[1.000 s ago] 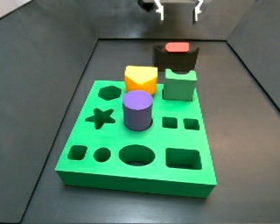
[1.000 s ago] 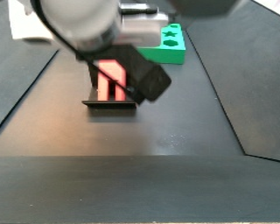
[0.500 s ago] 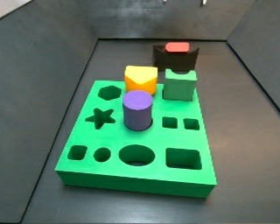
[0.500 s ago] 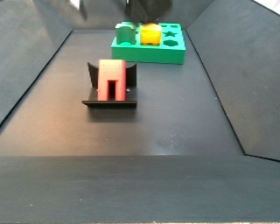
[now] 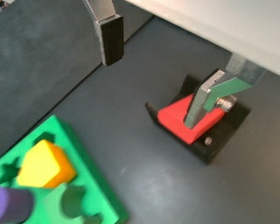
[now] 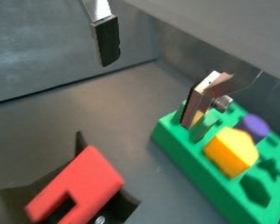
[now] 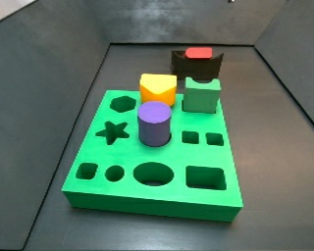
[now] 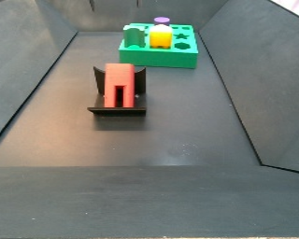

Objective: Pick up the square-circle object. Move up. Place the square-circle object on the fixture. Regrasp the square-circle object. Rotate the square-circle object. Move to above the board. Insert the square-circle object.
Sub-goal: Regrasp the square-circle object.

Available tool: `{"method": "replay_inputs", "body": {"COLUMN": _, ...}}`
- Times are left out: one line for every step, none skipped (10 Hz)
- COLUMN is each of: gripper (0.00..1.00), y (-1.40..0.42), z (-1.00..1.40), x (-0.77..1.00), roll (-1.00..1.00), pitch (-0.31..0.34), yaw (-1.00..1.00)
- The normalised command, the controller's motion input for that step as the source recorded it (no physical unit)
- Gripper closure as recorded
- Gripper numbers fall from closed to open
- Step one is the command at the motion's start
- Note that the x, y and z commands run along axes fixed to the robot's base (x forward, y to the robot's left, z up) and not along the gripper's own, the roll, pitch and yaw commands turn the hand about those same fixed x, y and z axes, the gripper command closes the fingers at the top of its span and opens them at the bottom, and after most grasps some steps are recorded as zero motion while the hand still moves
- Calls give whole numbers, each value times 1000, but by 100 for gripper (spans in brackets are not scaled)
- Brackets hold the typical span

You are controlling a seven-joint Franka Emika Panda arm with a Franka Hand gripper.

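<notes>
**Square-circle object waits on the fixture for the regrasp**

The square-circle object [image 8: 117,83] lies in the fixture [image 8: 117,111], well apart from the board [image 7: 146,191]. The claw [image 5: 160,66] hangs above, jaws wide, holding nothing. To regrasp well, I judge it should descend centred, fingers [image 6: 105,39] flanking the block's long sides, clear of the fixture's raised corners.

Count: one red block, one fixture, one board, one purple cylinder [image 7: 153,125], one yellow-orange block [image 7: 156,88], one green cube [image 7: 202,95].

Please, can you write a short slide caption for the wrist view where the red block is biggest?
Open gripper holds nothing above the square-circle object resting in the fixture, beside the board.
</notes>
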Motion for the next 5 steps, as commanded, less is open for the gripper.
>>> {"method": "replay_inputs", "body": {"gripper": 0, "y": -33, "z": 14, "x": -26, "roll": 1000, "pitch": 25, "yaw": 25}}
{"method": "replay_inputs", "body": {"gripper": 0, "y": -26, "z": 17, "x": -32, "roll": 1000, "pitch": 23, "yaw": 25}}
{"method": "replay_inputs", "body": {"gripper": 0, "y": -23, "z": 14, "x": -29, "roll": 1000, "pitch": 16, "yaw": 27}}
{"method": "replay_inputs", "body": {"gripper": 0, "y": -25, "z": 6, "x": -23, "roll": 1000, "pitch": 11, "yaw": 28}}
{"method": "replay_inputs", "body": {"gripper": 0, "y": -21, "z": 4, "x": -16, "roll": 1000, "pitch": 6, "yaw": 31}}
